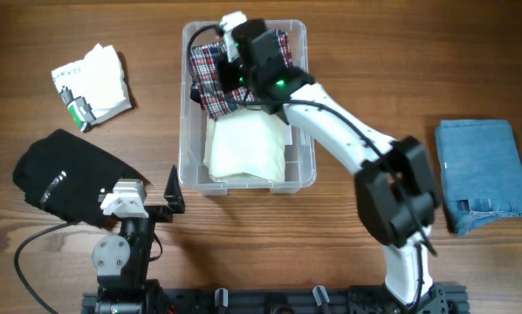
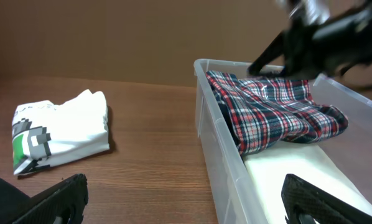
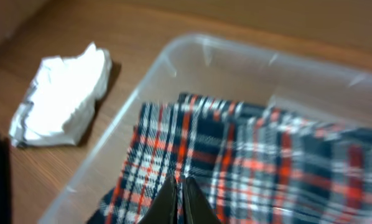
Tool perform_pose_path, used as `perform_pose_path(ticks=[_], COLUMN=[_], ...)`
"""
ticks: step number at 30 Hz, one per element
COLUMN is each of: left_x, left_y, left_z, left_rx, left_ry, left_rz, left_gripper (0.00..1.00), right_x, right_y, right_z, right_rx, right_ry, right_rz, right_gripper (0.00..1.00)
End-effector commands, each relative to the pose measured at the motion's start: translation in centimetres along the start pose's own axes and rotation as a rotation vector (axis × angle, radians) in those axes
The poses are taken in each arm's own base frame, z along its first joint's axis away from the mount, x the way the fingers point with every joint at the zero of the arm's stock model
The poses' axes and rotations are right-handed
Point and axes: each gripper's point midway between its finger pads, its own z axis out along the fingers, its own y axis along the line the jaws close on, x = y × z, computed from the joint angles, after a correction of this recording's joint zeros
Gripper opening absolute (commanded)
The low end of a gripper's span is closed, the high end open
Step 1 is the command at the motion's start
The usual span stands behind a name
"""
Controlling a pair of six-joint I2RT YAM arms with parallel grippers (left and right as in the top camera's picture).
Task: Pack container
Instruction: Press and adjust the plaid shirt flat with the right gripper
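- Container (image 1: 183, 105), the clear bin, sits at the far middle of the wooden table (image 1: 270, 249), its long sides running near to far.
- At the near left we see a black garment (image 1: 65, 174) lying folded flat.
- Farther back on the left lies a folded white shirt (image 1: 93, 83) with a green and black print, well apart from the bin.
- Just right of the black garment, the left gripper (image 1: 175, 194) hangs near the bin's near-left corner without touching it. Its 2 fingers are spread wide and hold nothing.
- Inside the bin, a cream folded cloth (image 1: 243, 148) fills the near half.
- A red, white and navy plaid cloth (image 1: 210, 74) lies crumpled in the far half, overlapping the cream cloth's far edge.
- Over the plaid cloth, the right gripper (image 3: 180, 183) has its jaws drawn together to a sliver. The wrist view is blurred, so we cannot tell whether any fabric is pinched.
- At the far right edge, folded blue denim (image 1: 484, 170) rests on the table, well apart from the bin.
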Motion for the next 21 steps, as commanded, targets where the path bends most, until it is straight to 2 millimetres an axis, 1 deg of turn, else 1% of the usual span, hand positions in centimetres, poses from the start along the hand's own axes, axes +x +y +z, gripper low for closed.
perform_pose_path(ticks=[1, 3, 5, 7, 8, 10, 13, 14, 17, 18, 19, 21], left_x=[0.4, 0.4, 0.4, 0.4, 0.4, 0.4, 0.4, 0.4, 0.4, 0.4, 0.4, 0.4], left_y=[0.0, 0.0, 0.0, 0.0, 0.0, 0.0, 0.0, 0.0, 0.0, 0.0, 0.0, 0.0], left_z=[0.1, 0.1, 0.1, 0.1, 0.1, 0.1, 0.1, 0.1, 0.1, 0.1, 0.1, 0.1], left_rx=[0.001, 0.001, 0.001, 0.001, 0.001, 0.001, 0.001, 0.001, 0.001, 0.001, 0.001, 0.001], left_ry=[0.011, 0.012, 0.012, 0.012, 0.011, 0.011, 0.011, 0.011, 0.012, 0.011, 0.011, 0.012], left_rz=[0.014, 0.014, 0.014, 0.014, 0.014, 0.014, 0.014, 0.014, 0.014, 0.014, 0.014, 0.014], left_gripper=[1.0, 1.0, 1.0, 1.0, 1.0, 1.0, 1.0, 1.0, 1.0, 1.0, 1.0, 1.0], right_x=[4.3, 6.4, 8.0, 8.2, 7.5, 5.3, 1.1, -1.1, -5.8, -6.7, -7.8, -8.7], right_y=[1.0, 0.8, 0.3, -0.1, -0.3, -0.3, 0.2, 0.4, 0.4, 0.2, -0.4, -1.6], right_z=[3.8, 5.4, 6.3, 6.5, 6.3, 5.5, 3.4, 2.0, -1.5, -2.4, -3.7, -5.0], right_rx=[-0.03, -0.027, -0.019, -0.014, -0.012, -0.014, -0.022, -0.025, -0.002, 0.011, 0.05, 0.117], right_ry=[0.076, 0.112, 0.142, 0.146, 0.133, 0.091, 0.01, -0.034, -0.134, -0.156, -0.183, -0.203], right_rz=[-0.033, -0.034, -0.03, -0.026, -0.024, -0.022, -0.026, -0.028, -0.028, -0.027, -0.023, -0.015], right_gripper=[0.04, 0.04, 0.04, 0.04, 0.04, 0.04, 0.04, 0.04, 0.04, 0.04, 0.04, 0.04])
